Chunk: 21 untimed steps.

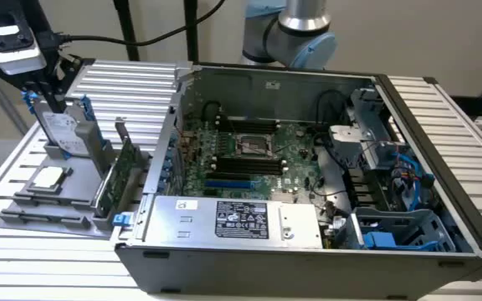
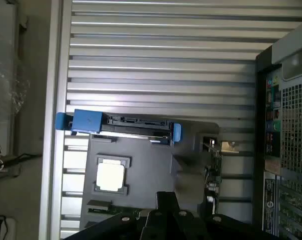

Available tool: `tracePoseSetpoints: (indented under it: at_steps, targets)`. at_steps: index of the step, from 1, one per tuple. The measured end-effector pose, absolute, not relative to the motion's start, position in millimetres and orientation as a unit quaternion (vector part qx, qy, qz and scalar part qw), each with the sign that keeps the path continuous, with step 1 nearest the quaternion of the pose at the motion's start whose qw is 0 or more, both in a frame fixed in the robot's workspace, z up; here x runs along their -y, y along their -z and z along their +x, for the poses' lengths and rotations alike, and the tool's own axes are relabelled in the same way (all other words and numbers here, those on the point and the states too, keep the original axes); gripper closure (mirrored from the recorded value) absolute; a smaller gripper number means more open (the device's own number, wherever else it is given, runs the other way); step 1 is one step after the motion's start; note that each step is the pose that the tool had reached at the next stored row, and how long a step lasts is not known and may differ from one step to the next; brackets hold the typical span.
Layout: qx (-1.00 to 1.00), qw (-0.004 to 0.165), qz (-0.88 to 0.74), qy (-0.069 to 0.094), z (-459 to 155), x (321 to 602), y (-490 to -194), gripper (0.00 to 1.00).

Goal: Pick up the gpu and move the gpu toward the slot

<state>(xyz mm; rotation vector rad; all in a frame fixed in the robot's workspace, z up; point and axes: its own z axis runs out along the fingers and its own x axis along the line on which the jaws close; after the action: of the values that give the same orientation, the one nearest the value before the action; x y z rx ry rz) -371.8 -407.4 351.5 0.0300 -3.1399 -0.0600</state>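
At about ten o'clock in the exterior view, we see the gripper (image 1: 47,95) hanging right at the upper edge of a silver hard drive (image 1: 63,128) with blue rails. We cannot tell whether the pincer is spread or pressed together, nor whether it touches the drive. That drive stands upright in a grey holder (image 1: 23,216) on the slatted metal table (image 1: 57,263). At seven o'clock from the drive, a small square silver chip (image 1: 48,177) lies flat on the same holder. At about four o'clock from the drive, the gpu (image 1: 117,179) stands on its long edge in the holder, apart from the gripper, with its silver bracket (image 1: 123,135) at the far end. Just beside the card, at three o'clock, sits the open computer case (image 1: 425,207), with a green main board (image 1: 258,150) inside and a silver power box (image 1: 233,219) along the near wall. At twelve o'clock, behind the case, rises the robot arm (image 1: 295,28).
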Motion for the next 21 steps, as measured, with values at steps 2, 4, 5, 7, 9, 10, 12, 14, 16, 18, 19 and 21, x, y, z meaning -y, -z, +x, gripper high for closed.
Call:
tracePoseSetpoints:
  at_steps: [2,4,5,7,9,10,12,14,16,18,19,21]
  targets:
    - [1.000,0.000,0.010,0.019,-372,407,-352,0.89]
    - [1.000,0.000,0.010,0.019,-372,407,-351,0.89]
    - [1.000,0.000,0.010,0.019,-372,407,-351,0.89]
    - [1.000,0.000,0.010,0.019,-372,407,-352,0.89]
    - [1.000,0.000,0.010,0.019,-372,407,-352,0.89]
    - [1.000,0.000,0.010,0.019,-372,407,-352,0.89]
    - [1.000,0.000,0.010,0.019,-372,407,-352,0.89]
    - [1.000,0.000,0.010,0.019,-371,408,-351,0.89]
    - [1.000,0.001,0.010,0.019,-368,411,-352,0.89]
    - [1.000,0.000,0.010,0.019,-363,416,-351,0.89]
    - [1.000,0.000,0.010,0.019,-360,418,-352,0.89]
    - [1.000,0.001,0.010,0.019,-354,424,-352,0.89]
